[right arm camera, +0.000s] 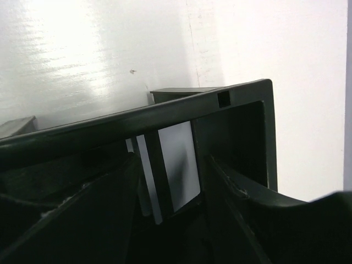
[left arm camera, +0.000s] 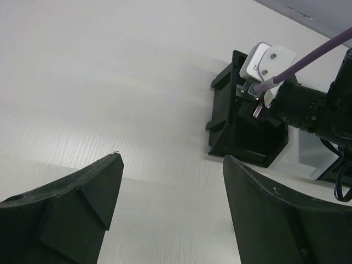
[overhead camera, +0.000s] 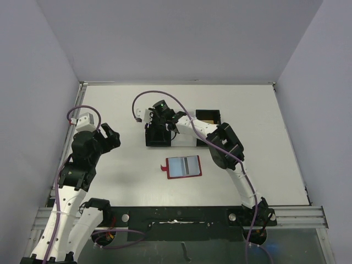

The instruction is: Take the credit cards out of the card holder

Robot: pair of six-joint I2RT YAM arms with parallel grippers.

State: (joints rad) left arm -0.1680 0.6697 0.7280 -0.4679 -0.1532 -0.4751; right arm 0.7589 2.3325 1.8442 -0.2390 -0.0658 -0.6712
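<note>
The card holder [overhead camera: 184, 166], a red wallet, lies open and flat on the table, showing its blue-grey lining and a small red tab on its left. I cannot make out a card in it. My right gripper [overhead camera: 157, 125] reaches down into the black left compartment [overhead camera: 155, 137] of the tray. In the right wrist view the gripper [right arm camera: 171, 160] is open, and a pale grey-white credit card [right arm camera: 181, 162] with a dark stripe lies in the compartment just beyond the fingers. A gold edge [overhead camera: 208, 117] shows in the right black compartment. My left gripper [overhead camera: 108, 135] is open and empty [left arm camera: 171, 187], left of the tray.
The three-compartment tray has a white middle section [overhead camera: 184, 135] and stands behind the wallet. In the left wrist view its black end [left arm camera: 247, 137] sits under the right wrist camera [left arm camera: 265, 63]. Grey walls enclose the table on three sides.
</note>
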